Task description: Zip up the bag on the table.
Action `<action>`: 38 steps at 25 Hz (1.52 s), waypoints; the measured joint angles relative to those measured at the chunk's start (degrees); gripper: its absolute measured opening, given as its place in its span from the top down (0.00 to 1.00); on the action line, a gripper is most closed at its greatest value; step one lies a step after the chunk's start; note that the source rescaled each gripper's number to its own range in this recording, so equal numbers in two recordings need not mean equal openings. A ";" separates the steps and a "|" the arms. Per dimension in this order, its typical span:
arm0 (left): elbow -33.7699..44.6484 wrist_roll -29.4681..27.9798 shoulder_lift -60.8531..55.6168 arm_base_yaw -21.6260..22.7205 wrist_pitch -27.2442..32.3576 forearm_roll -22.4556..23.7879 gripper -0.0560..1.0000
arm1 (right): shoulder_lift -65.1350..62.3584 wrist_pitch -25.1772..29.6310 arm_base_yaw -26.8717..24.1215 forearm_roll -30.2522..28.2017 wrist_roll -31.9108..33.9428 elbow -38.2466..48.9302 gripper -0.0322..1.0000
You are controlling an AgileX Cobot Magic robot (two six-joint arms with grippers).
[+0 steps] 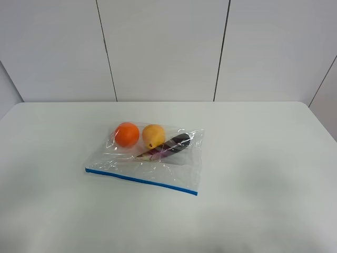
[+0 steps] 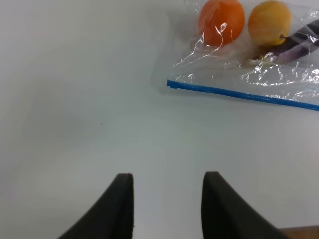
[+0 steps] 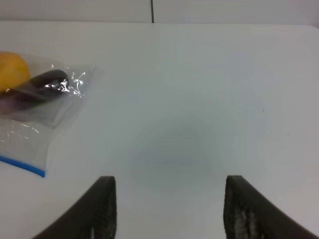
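exterior high: bag [image 1: 150, 158] flat on table [image 1: 263, 158].

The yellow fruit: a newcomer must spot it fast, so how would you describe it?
On the white table lies a clear bag edged in blue. Inside, the yellow fruit sits between an orange ball and a dark purple piece; it alone is yellow.

My high camera looks down and forward across the bench [image 1: 274, 174] to the panelled wall [image 1: 163, 47], taking in the whole bag [image 1: 150, 158] from well back. My left wrist camera sits low behind its end effector [image 2: 167, 199], catching the bag's near corner. My right wrist camera, equally low behind its end effector [image 3: 169, 204], shares the bag's other end.
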 joint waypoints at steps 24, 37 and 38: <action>0.00 0.00 0.00 0.00 0.00 0.00 0.47 | 0.00 -0.05 0.00 0.18 0.05 0.00 0.24; 0.00 0.00 0.00 0.00 0.00 0.00 0.47 | 0.00 -0.05 0.00 0.23 0.05 0.00 0.24; 0.00 0.00 0.00 0.00 0.00 0.00 0.47 | 0.00 -0.05 0.00 0.23 0.05 0.00 0.24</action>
